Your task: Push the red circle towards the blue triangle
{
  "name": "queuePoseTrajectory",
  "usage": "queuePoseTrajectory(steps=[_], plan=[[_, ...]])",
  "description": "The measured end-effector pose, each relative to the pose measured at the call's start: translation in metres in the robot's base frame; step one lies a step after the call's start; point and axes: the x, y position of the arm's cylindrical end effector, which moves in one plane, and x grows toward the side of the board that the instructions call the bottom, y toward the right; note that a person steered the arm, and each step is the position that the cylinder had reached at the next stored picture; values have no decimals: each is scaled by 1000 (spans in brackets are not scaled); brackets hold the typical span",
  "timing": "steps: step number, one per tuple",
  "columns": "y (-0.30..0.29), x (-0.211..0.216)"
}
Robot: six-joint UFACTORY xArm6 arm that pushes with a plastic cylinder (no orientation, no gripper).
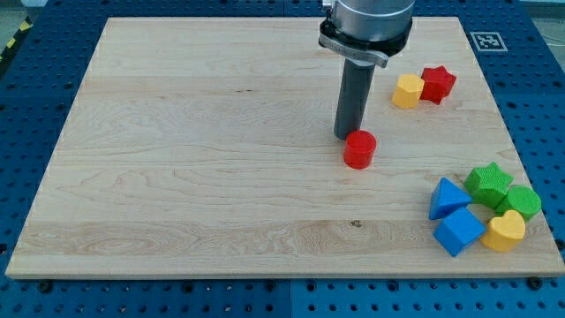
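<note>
Rod with my tip (347, 135) just left of and touching red circle (359, 149), blue triangle (448, 198) well right, wooden bench (194, 159), no pincer fitted, state untellable.

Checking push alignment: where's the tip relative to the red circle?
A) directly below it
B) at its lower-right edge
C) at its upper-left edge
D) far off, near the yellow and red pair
C: my tip sits at the upper-left edge of the red circle, on the side away from the blue triangle at the view's lower right.

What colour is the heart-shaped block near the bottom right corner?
Yellow: the heart block, shown in the camera view, the only one.
</note>
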Motion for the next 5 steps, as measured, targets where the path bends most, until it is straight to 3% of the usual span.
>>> queuePoseTrajectory(steps=[2,3,5], plan=[[-87,-11],[-82,21],[0,38]])
